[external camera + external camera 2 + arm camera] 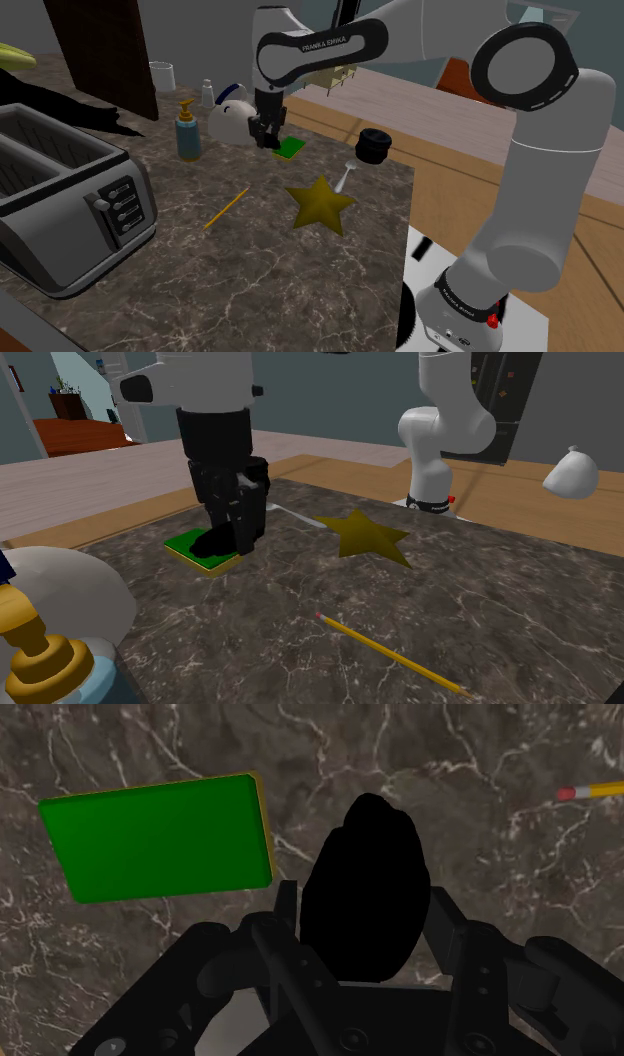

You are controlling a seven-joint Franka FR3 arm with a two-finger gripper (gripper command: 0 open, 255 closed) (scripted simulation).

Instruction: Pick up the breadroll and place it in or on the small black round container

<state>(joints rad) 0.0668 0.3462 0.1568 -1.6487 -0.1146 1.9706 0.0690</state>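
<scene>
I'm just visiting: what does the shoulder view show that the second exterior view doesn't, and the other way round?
Shoulder view, not the other: a grey toaster, the small black round container and an upright glass. Second exterior view, not the shoulder one: a white sack-like shape far back. Both: the marble counter, an olive star, a pencil, a green pad, and the end effector clasping a black breadroll.

Lettering "FRANKA EMIKA", white: on dark band of arm's upper link [322, 42], above green block [291, 148]. Small print on arm's base collar [455, 300]: illegible.
</scene>
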